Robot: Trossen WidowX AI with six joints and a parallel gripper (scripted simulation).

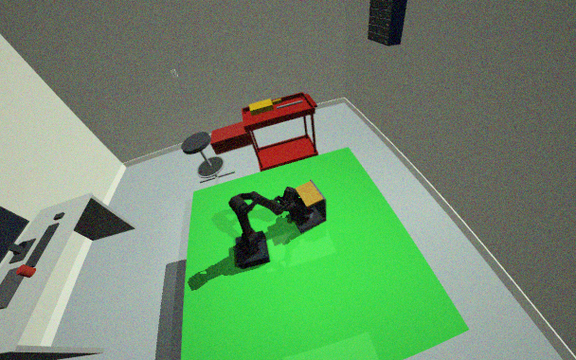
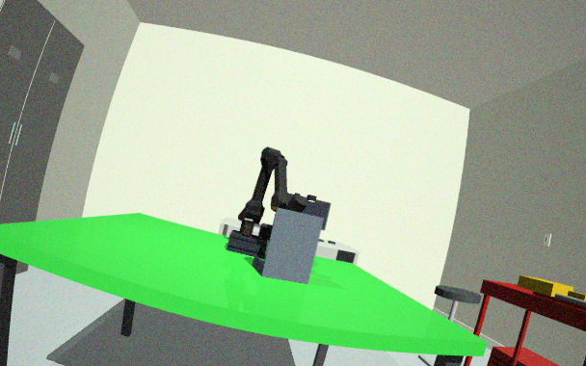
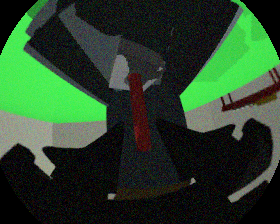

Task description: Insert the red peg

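Observation:
The box (image 1: 319,214) (image 2: 291,248) stands on the green table beyond the arm's base. Its back wall hides the inside in the exterior view. The orange roof (image 1: 310,194) shows from above, and its edge (image 3: 153,192) crosses the bottom of the wrist view. My gripper (image 3: 140,122) is partly open, its dark fingers on either side of the red peg (image 3: 140,117). The peg stands over the grey block (image 3: 141,54), its lower end at the block's top. How deep it sits in the hole cannot be told. The top and exterior views hide the peg.
The arm's base (image 1: 252,249) stands on the green table (image 1: 348,284) (image 2: 161,270) in front of the box. The box's side walls flank the gripper closely. A red cart (image 1: 279,114) (image 2: 546,308) and a stool (image 1: 197,142) stand beyond the table.

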